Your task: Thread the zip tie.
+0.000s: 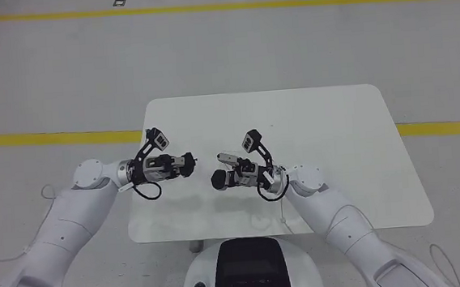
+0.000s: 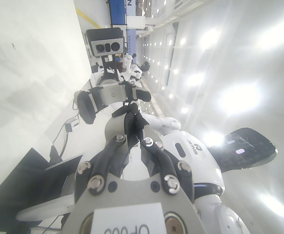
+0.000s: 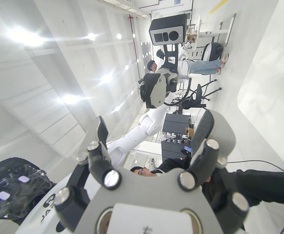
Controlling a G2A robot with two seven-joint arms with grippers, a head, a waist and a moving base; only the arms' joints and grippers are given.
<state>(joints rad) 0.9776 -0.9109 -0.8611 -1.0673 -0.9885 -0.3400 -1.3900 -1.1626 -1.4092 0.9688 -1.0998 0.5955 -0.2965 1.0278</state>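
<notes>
One left hand [image 1: 191, 161] pressed together, one right hand [image 1: 216, 180] spread, above one white table [image 1: 335, 135].

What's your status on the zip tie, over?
Left gripper shut on a black strip, likely the zip tie. Right gripper open, empty, facing it across a gap above the table. Nothing between them.

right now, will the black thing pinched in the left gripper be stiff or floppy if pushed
Probably floppy: the black strip looks creased and bunched where it pokes past the left gripper. Likely light too: thin, and held by a fingertip pinch.
</notes>
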